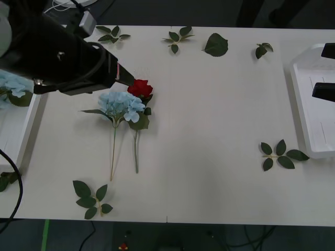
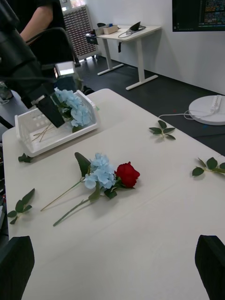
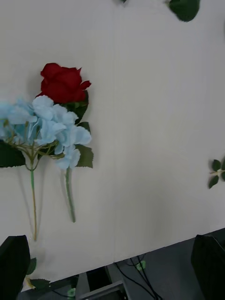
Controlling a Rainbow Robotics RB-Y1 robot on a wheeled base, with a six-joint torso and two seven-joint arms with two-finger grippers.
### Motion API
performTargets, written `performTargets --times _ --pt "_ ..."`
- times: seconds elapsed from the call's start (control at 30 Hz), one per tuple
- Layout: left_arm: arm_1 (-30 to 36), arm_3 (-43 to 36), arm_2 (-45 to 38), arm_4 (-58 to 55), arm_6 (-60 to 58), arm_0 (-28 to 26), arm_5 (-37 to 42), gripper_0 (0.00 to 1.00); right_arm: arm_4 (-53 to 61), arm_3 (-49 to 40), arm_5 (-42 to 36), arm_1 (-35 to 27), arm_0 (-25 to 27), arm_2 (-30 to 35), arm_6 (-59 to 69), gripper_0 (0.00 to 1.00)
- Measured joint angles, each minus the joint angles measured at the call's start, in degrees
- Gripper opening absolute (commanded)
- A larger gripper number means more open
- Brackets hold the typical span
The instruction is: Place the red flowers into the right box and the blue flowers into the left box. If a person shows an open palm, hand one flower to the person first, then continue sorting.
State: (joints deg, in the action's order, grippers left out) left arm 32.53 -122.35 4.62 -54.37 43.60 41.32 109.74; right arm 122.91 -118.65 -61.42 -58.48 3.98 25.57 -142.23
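A red flower (image 1: 140, 88) lies on the white table with its stem toward the front edge. A blue flower (image 1: 122, 105) lies against it on the left, the two heads touching. The same red flower (image 3: 63, 83) and blue flower (image 3: 47, 127) show in the left wrist view. My left gripper (image 1: 124, 76) hovers just behind and left of the rose, open (image 3: 112, 262) and holding nothing. More blue flowers (image 1: 10, 86) lie in the left box (image 1: 15, 137). My right gripper (image 1: 324, 70) waits open (image 2: 112, 267) over the right box (image 1: 306, 107).
Loose green leaf sprigs lie scattered: along the back edge (image 1: 177, 37), a big single leaf (image 1: 216, 45), one near the right box (image 1: 281, 155) and one at the front left (image 1: 90, 198). The table's middle and right are bare.
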Motion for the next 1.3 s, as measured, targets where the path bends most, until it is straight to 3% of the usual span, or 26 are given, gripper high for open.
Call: performTargets --times 0.2,0.5,0.93,1.3 --pt "1.5 0.0 3.4 3.5 -0.1 -4.8 0.0 1.0 0.0 0.0 0.0 0.0 0.0 0.0 0.0 1.0" --pt "3.1 0.0 11.2 13.3 -0.1 -7.8 -0.7 1.0 0.0 0.0 -0.1 0.0 0.0 0.0 0.0 1.0" --pt "5.3 11.5 22.9 23.6 0.0 -9.8 -15.9 1.0 0.0 -0.1 -0.1 0.0 0.0 0.0 0.0 1.0" --pt "5.3 21.5 28.1 27.6 0.1 -9.8 -25.4 1.0 0.0 -0.1 -0.1 0.0 0.0 -0.1 -0.1 1.0"
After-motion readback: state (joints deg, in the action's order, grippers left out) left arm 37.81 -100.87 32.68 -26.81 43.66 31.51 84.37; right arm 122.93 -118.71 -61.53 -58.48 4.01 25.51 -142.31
